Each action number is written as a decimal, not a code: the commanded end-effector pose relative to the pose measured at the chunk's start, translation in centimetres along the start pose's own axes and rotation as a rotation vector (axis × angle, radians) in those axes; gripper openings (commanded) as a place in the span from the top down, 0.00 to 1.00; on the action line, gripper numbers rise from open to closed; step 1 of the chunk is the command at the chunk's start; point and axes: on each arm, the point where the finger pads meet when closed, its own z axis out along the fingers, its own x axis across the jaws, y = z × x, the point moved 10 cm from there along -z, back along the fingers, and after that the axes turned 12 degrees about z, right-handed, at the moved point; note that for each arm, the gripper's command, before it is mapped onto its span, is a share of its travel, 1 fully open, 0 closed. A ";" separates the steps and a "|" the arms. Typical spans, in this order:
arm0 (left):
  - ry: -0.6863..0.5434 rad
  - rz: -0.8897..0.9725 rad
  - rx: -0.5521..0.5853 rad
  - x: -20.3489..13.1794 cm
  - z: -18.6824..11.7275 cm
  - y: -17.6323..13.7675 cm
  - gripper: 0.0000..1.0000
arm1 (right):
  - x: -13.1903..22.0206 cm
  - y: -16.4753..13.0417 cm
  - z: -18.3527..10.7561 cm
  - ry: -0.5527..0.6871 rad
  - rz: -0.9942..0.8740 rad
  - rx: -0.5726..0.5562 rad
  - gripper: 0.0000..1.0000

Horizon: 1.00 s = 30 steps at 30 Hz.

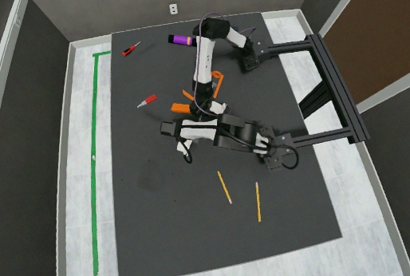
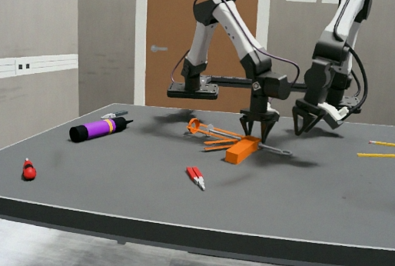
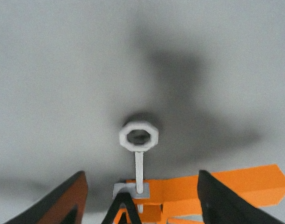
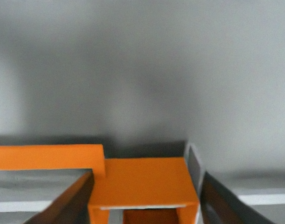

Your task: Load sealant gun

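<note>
beyond rod ring [image 2: 286, 153] [image 3: 125, 136]: room | over handle [image 1: 180, 108] [image 2: 242, 151] [image 3: 250, 185] [image 4: 48, 157]: right end effector [image 1: 202, 111] [image 2: 257, 137] [image 3: 122, 202] [image 4: 147, 182] blocks

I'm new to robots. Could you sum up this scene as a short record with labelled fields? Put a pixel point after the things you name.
gun: orange sealant gun [image 1: 180, 108] [image 2: 240, 151] [image 3: 248, 185] [image 4: 143, 175], on the table, unloaded
cartridge: purple cartridge [image 1: 183, 40] [image 2: 97, 129], lying apart from it
right gripper [image 2: 256, 137] [image 3: 125, 204] [image 4: 146, 180]: fingers either side of the gun's rear block and thumb plate [image 3: 120, 189] [image 4: 194, 167]; firm grip unclear
left gripper [image 2: 303, 132] [image 3: 142, 179]: open, near the rod's ring [image 2: 286, 153] [image 3: 126, 136]
pencils [image 1: 224, 187] [image 2: 378, 155]: two, yellow
</note>
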 end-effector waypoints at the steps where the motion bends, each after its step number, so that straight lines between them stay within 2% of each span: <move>1: -0.010 -0.002 -0.007 -0.4 1.8 -0.4 0.38 | -0.3 -0.1 -0.6 -0.034 -0.005 0.001 0.99; 7: -0.012 -0.002 -0.007 -0.5 3.4 -0.8 0.38 | -0.3 -0.1 -0.6 -0.034 -0.005 0.001 0.99; 10: -0.023 0.000 -0.010 -0.8 3.1 -0.8 0.38 | -0.3 -0.1 -0.6 -0.034 -0.005 0.001 0.99; 12: -0.007 0.001 -0.005 -0.4 4.3 -1.0 0.38 | -0.3 -0.1 -0.6 -0.034 -0.005 0.001 0.99; 30: -0.014 0.000 -0.008 -0.6 8.2 -1.9 0.38 | -0.3 -0.1 -0.6 -0.034 -0.005 0.001 0.99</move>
